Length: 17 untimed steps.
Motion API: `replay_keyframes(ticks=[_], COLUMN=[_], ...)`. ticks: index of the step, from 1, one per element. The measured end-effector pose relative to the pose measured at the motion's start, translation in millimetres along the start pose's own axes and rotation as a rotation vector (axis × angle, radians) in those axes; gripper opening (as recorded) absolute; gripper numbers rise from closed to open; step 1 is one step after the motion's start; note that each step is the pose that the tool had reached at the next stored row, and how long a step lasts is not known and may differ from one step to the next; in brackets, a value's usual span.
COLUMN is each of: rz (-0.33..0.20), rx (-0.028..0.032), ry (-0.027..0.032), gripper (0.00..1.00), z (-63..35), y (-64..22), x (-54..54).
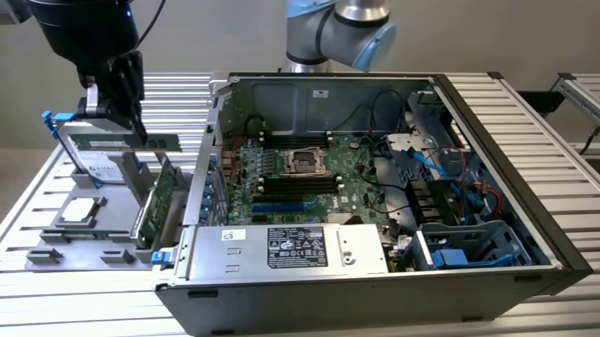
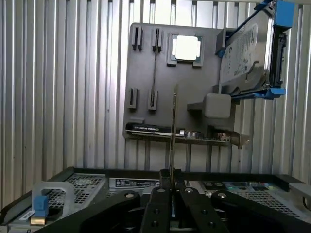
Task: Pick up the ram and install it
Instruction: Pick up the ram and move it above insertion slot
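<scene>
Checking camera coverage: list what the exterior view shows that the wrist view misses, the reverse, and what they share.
Exterior extra: the green motherboard inside the open dark computer case. Wrist extra: an edge-on look at the end effector shut on the slim dark-green ram stick. Shared: that stick, the flat grey parts tray and its square silver processor chip.

The table (image 1: 535, 119) is made of ribbed silver metal strips with a dull shine. The computer case (image 1: 328, 309) is dark grey metal, matt on the outside. Inside it, the power box (image 1: 225, 260) is bare shiny metal with a white paper sticker (image 1: 296, 247). The holder tray (image 2: 141, 68) is smooth, matt grey plastic. The chip (image 2: 185, 47) on it has a bright, shiny metal top. The ram (image 2: 174, 121) is a thin green board. The gripper (image 2: 171, 180) looks black and matt. The hard drive (image 2: 243, 48) has blue plastic rails.
</scene>
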State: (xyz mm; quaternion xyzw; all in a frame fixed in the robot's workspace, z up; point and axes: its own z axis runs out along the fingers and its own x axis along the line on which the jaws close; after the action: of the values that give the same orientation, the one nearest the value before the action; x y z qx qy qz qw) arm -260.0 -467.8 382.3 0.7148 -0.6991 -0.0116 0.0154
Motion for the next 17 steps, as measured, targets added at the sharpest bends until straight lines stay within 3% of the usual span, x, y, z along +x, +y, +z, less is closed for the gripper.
replay_keyframes(ticks=[6, 17], rz=[0.0, 0.0], rx=[-0.0014, -0.0038], ry=[-0.0008, -0.0036], gripper=[0.13, 0.13], z=[-13.1, -26.3], y=[-25.2, -74.6], x=[0.1, 0.4])
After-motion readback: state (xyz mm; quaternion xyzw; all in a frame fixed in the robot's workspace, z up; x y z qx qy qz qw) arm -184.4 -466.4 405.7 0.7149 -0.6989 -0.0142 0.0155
